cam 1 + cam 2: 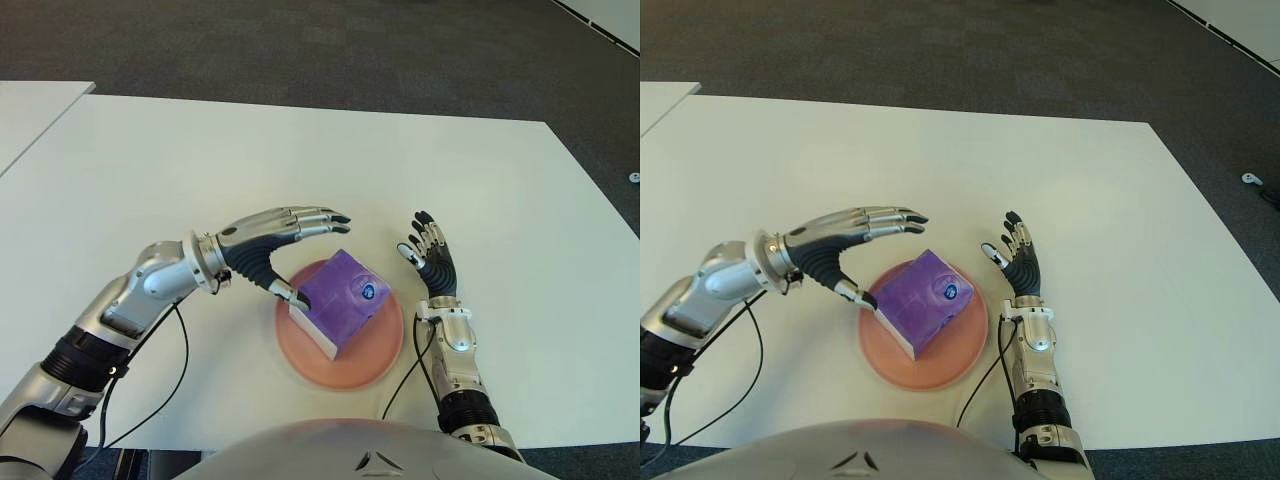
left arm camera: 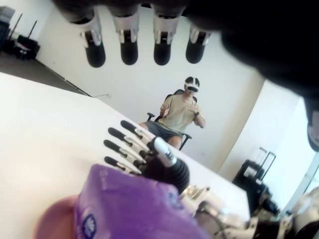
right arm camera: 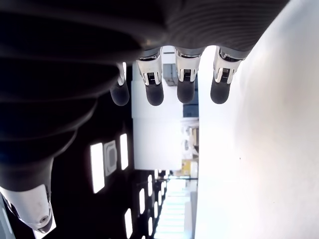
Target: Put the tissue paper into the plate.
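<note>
A purple tissue pack (image 1: 343, 298) lies tilted in the round pink plate (image 1: 372, 365) near the table's front edge. My left hand (image 1: 290, 245) hovers just left of and above the pack, fingers stretched out flat over it and thumb reaching down beside its left edge; nothing is held. In the left wrist view the pack (image 2: 130, 209) shows below the straight fingertips (image 2: 128, 52). My right hand (image 1: 428, 253) shows just right of the plate, fingers extended and holding nothing.
The white table (image 1: 200, 160) stretches wide around the plate, with dark carpet (image 1: 300, 45) beyond its far edge. Cables (image 1: 165, 390) trail from both forearms near the front edge. A seated person wearing a headset (image 2: 180, 112) shows in the left wrist view.
</note>
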You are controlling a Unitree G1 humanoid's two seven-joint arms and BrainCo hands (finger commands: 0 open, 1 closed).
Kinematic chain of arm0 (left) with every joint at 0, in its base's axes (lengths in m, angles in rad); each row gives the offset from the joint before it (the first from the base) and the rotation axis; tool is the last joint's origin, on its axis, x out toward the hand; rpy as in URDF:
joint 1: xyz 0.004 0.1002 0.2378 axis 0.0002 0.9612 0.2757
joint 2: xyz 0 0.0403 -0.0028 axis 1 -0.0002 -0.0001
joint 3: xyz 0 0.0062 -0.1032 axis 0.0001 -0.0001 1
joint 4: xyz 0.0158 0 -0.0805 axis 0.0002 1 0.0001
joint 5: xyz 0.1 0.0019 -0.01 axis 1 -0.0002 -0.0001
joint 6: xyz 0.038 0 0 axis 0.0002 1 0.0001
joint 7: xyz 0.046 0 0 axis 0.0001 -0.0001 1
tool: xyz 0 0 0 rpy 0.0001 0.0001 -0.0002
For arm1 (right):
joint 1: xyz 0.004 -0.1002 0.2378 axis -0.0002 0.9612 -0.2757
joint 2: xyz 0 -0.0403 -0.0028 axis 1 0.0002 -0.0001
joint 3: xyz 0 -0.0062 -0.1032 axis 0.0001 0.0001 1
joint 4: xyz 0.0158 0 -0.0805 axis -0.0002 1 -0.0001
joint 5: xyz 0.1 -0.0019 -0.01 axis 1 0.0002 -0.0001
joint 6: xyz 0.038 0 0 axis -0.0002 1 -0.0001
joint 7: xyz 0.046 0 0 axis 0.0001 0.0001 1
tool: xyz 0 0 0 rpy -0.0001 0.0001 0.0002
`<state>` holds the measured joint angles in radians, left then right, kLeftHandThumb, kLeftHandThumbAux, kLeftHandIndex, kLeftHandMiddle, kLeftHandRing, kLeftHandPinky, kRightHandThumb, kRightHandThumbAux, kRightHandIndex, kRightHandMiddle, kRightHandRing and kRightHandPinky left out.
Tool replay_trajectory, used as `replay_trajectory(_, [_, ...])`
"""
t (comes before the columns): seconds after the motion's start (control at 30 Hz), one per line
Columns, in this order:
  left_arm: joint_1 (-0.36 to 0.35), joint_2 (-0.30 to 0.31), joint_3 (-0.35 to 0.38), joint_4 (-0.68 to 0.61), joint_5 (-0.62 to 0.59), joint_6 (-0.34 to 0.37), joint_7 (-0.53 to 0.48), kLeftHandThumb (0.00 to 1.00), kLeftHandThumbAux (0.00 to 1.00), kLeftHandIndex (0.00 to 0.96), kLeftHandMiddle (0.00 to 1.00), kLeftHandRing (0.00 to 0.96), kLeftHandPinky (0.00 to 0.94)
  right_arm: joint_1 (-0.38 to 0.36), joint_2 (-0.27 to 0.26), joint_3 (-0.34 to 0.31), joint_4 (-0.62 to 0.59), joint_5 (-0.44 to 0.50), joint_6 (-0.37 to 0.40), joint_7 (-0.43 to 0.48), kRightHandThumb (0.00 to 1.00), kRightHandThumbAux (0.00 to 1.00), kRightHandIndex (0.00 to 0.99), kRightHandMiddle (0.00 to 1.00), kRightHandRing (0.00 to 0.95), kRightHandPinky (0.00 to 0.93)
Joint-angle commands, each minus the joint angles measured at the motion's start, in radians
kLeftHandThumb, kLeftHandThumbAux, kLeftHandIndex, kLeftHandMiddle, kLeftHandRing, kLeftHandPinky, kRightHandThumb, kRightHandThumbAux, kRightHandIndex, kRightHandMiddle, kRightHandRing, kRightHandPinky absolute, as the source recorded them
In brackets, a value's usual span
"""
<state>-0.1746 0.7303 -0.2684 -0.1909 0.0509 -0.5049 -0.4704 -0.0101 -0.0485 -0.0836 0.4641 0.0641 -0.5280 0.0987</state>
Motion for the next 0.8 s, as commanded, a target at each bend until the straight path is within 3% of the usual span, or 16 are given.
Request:
replay_trajectory(0.03, [0.064, -0.071, -0.001, 0.020, -0.123, 0.231, -0.044, 0.011, 0.367, 0.000, 0.000, 0.000, 0.000, 0.102, 0.036, 0.012, 0.143, 0.005, 0.126, 0.002, 0.000, 0.619, 0.000, 0.000, 0.000, 0.000])
replay_trajectory(0.07, [0.062, -0.103, -0.009, 0.052, -0.119, 0.264, -0.032, 0.007, 0.375, 0.000, 0.000, 0.000, 0.000, 0.099, 0.036, 0.011, 0.147, 0.006, 0.127, 0.002, 0.000, 0.617, 0.000, 0.000, 0.000, 0.000])
replay_trajectory(0.1, [0.018, -0.165, -0.022, 0.165, -0.103, 0.290, -0.008, 0.005, 0.377, 0.000, 0.000, 0.000, 0.000, 0.098, 0.037, 0.010, 0.151, 0.007, 0.126, 0.002, 0.000, 0.616, 0.000, 0.000, 0.000, 0.000])
replay_trajectory(0.17, [-0.035, -0.234, -0.033, 0.290, -0.083, 0.319, 0.016, 0.002, 0.392, 0.000, 0.000, 0.000, 0.000, 0.096, 0.038, 0.009, 0.155, 0.008, 0.126, 0.003, 0.000, 0.613, 0.000, 0.000, 0.000, 0.000])
replay_trajectory(0.27, [-0.085, -0.293, 0.061, 0.236, -0.231, 0.376, 0.013, 0.000, 0.405, 0.000, 0.000, 0.000, 0.000, 0.092, 0.038, 0.007, 0.166, 0.008, 0.125, 0.002, 0.000, 0.605, 0.000, 0.000, 0.000, 0.000])
replay_trajectory(0.33, [0.085, -0.226, 0.259, -0.026, -0.447, 0.370, 0.003, 0.000, 0.398, 0.000, 0.000, 0.000, 0.000, 0.093, 0.039, 0.008, 0.171, 0.005, 0.118, 0.001, 0.000, 0.598, 0.000, 0.000, 0.000, 0.000])
replay_trajectory(0.4, [0.180, -0.207, 0.358, -0.175, -0.550, 0.409, 0.019, 0.000, 0.387, 0.000, 0.000, 0.000, 0.000, 0.098, 0.041, 0.010, 0.165, 0.002, 0.114, 0.000, 0.000, 0.594, 0.000, 0.000, 0.000, 0.000])
replay_trajectory(0.47, [0.112, -0.258, 0.355, -0.104, -0.612, 0.481, 0.032, 0.000, 0.371, 0.000, 0.000, 0.000, 0.000, 0.100, 0.042, 0.011, 0.160, 0.002, 0.114, 0.001, 0.000, 0.591, 0.000, 0.000, 0.000, 0.000])
replay_trajectory(0.6, [0.030, -0.318, 0.359, 0.017, -0.628, 0.534, 0.068, 0.000, 0.363, 0.000, 0.000, 0.000, 0.000, 0.103, 0.044, 0.012, 0.157, 0.001, 0.116, 0.001, 0.000, 0.590, 0.000, 0.000, 0.000, 0.000])
replay_trajectory(0.8, [-0.063, -0.383, 0.420, 0.322, -0.589, 0.479, 0.064, 0.000, 0.407, 0.000, 0.000, 0.000, 0.000, 0.099, 0.043, 0.007, 0.171, 0.002, 0.115, -0.002, 0.000, 0.597, 0.000, 0.000, 0.000, 0.000])
